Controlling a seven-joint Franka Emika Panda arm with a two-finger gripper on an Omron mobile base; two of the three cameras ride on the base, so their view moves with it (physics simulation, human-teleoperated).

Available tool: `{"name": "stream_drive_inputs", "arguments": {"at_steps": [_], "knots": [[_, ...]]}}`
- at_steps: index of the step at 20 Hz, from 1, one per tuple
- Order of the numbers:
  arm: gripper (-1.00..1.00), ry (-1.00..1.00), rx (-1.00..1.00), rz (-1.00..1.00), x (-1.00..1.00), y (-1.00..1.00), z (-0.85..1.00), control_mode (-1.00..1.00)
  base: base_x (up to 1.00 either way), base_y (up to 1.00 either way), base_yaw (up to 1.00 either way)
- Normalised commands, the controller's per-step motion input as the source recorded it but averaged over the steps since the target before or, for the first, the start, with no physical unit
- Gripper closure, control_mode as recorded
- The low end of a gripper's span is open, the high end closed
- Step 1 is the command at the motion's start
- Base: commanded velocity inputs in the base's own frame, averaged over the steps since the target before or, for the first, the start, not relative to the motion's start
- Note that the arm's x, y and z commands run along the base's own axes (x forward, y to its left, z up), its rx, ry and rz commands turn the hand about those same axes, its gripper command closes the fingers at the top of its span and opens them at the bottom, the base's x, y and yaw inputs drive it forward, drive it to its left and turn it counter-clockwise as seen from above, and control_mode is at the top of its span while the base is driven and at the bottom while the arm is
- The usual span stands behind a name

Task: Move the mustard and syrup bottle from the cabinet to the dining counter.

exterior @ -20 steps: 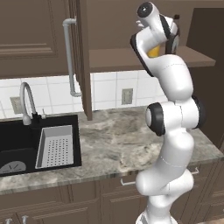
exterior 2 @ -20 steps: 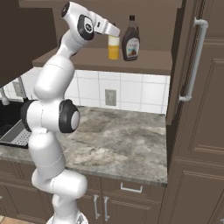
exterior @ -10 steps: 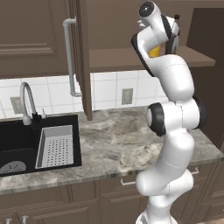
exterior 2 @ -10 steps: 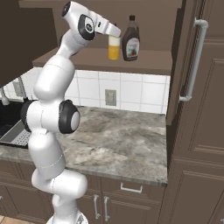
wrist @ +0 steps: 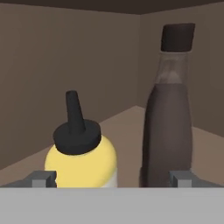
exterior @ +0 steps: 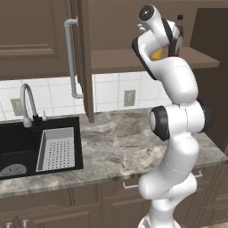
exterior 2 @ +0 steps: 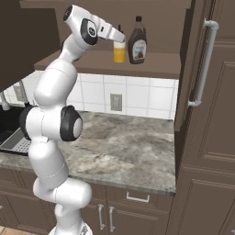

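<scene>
Two smooth bottles: mustard (wrist: 81, 164), syrup bottle (wrist: 168, 131).

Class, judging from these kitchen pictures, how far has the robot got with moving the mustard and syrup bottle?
Done: the cabinet door stands open. In hand: the open claw is level with the mustard on the shelf, not gripping it. Left: both the mustard and the syrup bottle beside it must be carried to the dining counter.

You see a black sink (exterior: 18, 153) set in a marbled surface (exterior: 120, 147), a curved silver faucet (exterior: 27, 104) behind it, a grey perforated tray (exterior: 55, 149) inside, and a wall outlet (exterior 2: 116, 102) on white tiles (exterior 2: 151, 98).
</scene>
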Motion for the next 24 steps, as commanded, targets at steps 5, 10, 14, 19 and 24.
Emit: {"name": "stream_drive_inputs", "arguments": {"at_steps": [5, 10, 14, 19, 24], "knots": [[-1.00, 0.01, 0.00, 0.00, 0.31, 0.00, -0.17, -1.00, 0.00, 0.00, 0.00], [-1.00, 0.00, 0.00, 0.00, 0.29, 0.00, -0.07, -1.00, 0.00, 0.00, 0.00], [-1.00, 0.01, 0.00, 0.00, 0.20, 0.00, -0.10, -1.00, 0.00, 0.00, 0.00], [1.00, 0.00, 0.00, 0.00, 0.03, 0.00, -0.01, -1.00, 0.00, 0.00, 0.00], [1.00, 0.00, 0.00, 0.00, -0.42, 0.00, 0.05, -1.00, 0.00, 0.00, 0.00]]}}
